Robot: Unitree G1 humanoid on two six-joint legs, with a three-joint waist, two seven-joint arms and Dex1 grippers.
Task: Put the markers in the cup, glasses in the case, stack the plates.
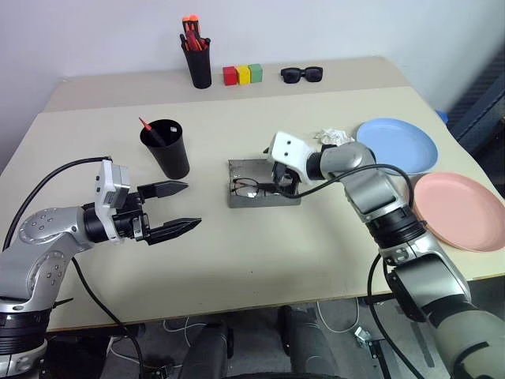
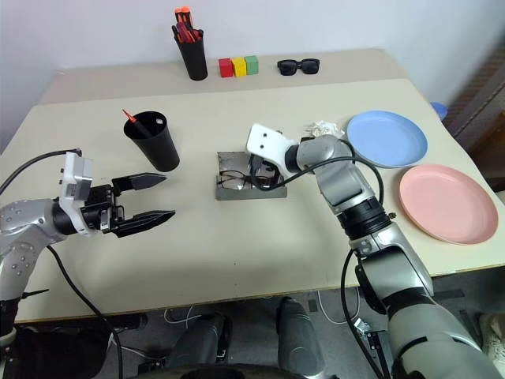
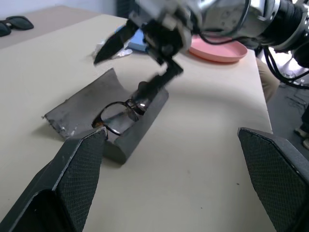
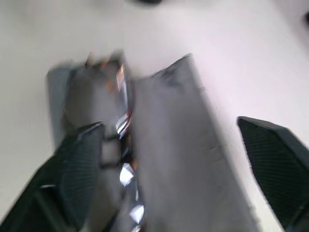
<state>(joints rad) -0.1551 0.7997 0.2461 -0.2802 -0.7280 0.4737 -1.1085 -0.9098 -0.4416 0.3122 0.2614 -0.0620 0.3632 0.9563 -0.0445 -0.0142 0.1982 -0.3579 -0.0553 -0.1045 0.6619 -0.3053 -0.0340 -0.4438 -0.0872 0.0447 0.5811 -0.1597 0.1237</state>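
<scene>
The table (image 1: 316, 237) spreads under me, and the step in hand is the spectacles one. The plates lie unstacked at three o'clock, the light blue plate (image 1: 398, 142) touching the salmon plate (image 1: 461, 209) beyond its near edge. The cup (image 1: 167, 148) stands at ten o'clock with a red marker (image 1: 147, 125) poking from it; the white one I cannot find. At the centre the grey case (image 1: 264, 189) lies open, and the glasses (image 1: 246, 188) sit in its tray, thin black wire, clear lenses, one end riding up on the wall. My right claw (image 3: 137, 55) hangs over them, spread wide, holding nothing. My left claw (image 1: 175, 207) waits at eight o'clock, wide and empty. Next, I judge, I must nudge the frame flat and fold the lid shut
</scene>
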